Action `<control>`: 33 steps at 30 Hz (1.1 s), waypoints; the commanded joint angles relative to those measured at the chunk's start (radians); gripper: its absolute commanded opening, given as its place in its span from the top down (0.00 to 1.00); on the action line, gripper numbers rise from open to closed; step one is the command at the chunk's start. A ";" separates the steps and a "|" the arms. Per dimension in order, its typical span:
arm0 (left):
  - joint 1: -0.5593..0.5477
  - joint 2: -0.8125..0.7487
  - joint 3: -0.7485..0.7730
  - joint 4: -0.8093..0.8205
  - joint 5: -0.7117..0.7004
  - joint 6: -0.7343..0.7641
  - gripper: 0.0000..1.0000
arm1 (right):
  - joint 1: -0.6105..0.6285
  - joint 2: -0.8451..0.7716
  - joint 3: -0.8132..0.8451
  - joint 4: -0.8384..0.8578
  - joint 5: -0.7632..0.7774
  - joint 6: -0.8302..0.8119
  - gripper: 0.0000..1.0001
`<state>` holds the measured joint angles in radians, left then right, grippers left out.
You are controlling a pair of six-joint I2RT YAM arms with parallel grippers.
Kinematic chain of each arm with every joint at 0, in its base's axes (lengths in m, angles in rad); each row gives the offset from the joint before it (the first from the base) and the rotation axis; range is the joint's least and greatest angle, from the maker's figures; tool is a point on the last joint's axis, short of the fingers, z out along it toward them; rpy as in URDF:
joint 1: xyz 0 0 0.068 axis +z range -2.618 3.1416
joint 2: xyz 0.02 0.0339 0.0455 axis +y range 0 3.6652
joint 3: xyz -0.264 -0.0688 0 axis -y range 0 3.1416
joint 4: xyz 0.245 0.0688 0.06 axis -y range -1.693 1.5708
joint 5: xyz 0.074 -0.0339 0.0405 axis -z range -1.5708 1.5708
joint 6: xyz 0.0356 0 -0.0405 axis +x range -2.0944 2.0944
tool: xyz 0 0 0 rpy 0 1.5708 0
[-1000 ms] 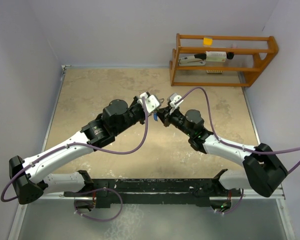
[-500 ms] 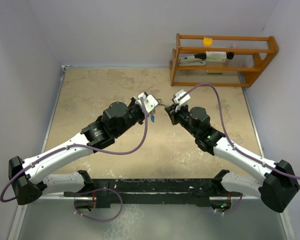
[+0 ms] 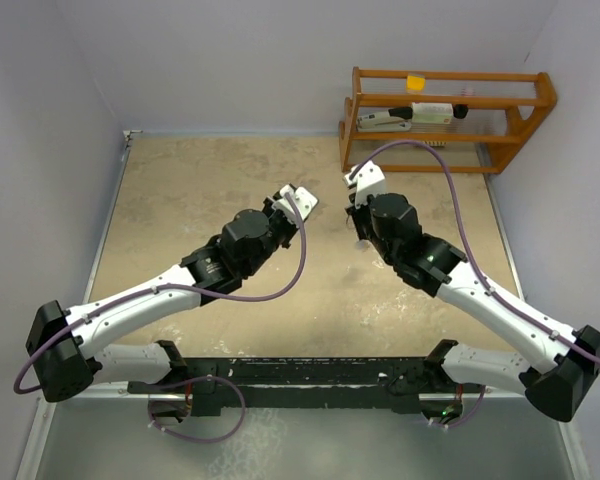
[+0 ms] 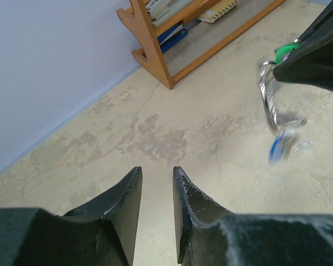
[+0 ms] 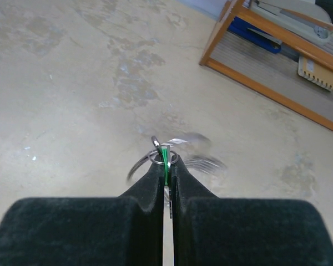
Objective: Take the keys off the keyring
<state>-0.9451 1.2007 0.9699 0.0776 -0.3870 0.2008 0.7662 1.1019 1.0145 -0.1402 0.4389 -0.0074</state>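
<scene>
Left end effector (image 4: pixel 156 173): fingers a narrow gap apart, nothing between them and touching nothing, hanging over bare counter (image 4: pixel 172 127) and aimed roughly toward the bunch. The bunch is off the counter, up in the right end effector (image 5: pixel 166 164). That one is clamped hard, no visible gap, on the green-headed key (image 5: pixel 165 155), pinched flat by its head. The keyring (image 5: pixel 151 157) shows as a thin wire loop right at those fingertips. The other keys (image 4: pixel 271 105) dangle below it, with the blue-headed key (image 4: pixel 277 148) lowest. All of it is motion-blurred, so it's probably swinging, and I can't count the keys. My read on the step: the bunch is held up for a two-arm separation. No key lies loose on the counter anywhere I can see, so the removal itself looks not yet done. The next move needs the left to close the gap to the bunch. It should open wider and pinch the ring wire or one hanging key, so the two arms can work a key round the coil. The ring is small against those fingers, so let the swing settle first.
</scene>
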 commanded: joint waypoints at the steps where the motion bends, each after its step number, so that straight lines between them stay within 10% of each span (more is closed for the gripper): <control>1: -0.003 -0.015 -0.030 0.119 -0.008 -0.052 0.73 | 0.023 -0.014 0.088 -0.053 0.116 -0.060 1.00; 33: 0.000 -0.068 -0.237 0.597 0.087 -0.134 0.45 | 0.123 0.243 0.571 -0.601 0.005 -0.027 1.00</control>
<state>-0.9447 1.1423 0.7483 0.5491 -0.3214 0.1135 0.8680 1.3426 1.5581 -0.7444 0.4053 -0.0360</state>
